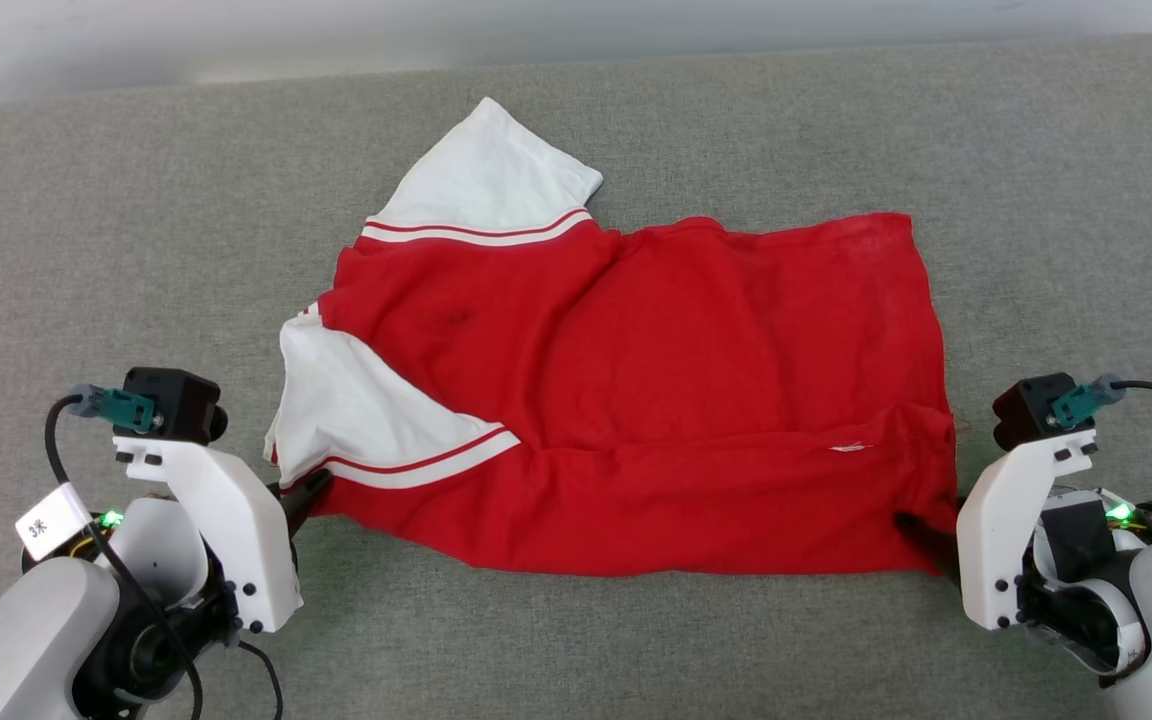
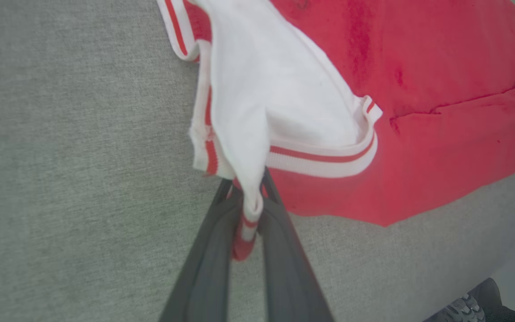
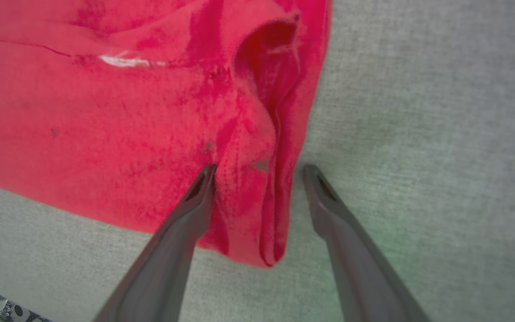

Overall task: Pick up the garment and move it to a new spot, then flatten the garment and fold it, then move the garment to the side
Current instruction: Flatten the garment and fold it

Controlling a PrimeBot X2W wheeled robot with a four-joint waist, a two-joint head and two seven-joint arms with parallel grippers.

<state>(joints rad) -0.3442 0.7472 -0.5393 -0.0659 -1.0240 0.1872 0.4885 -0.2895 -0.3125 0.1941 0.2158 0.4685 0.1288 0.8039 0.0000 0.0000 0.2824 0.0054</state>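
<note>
Status: garment (image 1: 636, 400) lies spread on grey fabric surface (image 1: 136, 250), mid head view, long axis 9 to 3 o'clock. Mostly red, a few wrinkles. One white sleeve panel (image 1: 496, 180) sticks out at the garment's 11 o'clock, with red-and-white stripe trim along its base. Second white panel (image 1: 356, 410) sits at 8 o'clock, lying on the red body, same trim. A fold line runs across the 6 o'clock side from the second panel to the 3 o'clock edge. Small white tag (image 1: 851, 447) sits just under it, near the 4 o'clock corner.

Left gripper (image 1: 306, 495) is at the garment's 8 o'clock corner, touching the cloth. In the left wrist view its fingers (image 2: 213, 250) are pressed nearly together. A bunched strip of white and striped sleeve edge is pinched between them, its end reaching back between the fingers. It is clamped on the garment.

Right gripper (image 1: 911, 525) is at the 4 o'clock corner. In the right wrist view the jaws are spread wide, straddling the corner's rolled hem. One fingertip (image 3: 206, 176) rests on red cloth; the other is on bare grey surface just beside the hem. Nothing is pinched, so it has no hold.

Grey shoe (image 2: 472, 306) shows at 5 o'clock of the left wrist view, beyond the surface's edge.
</note>
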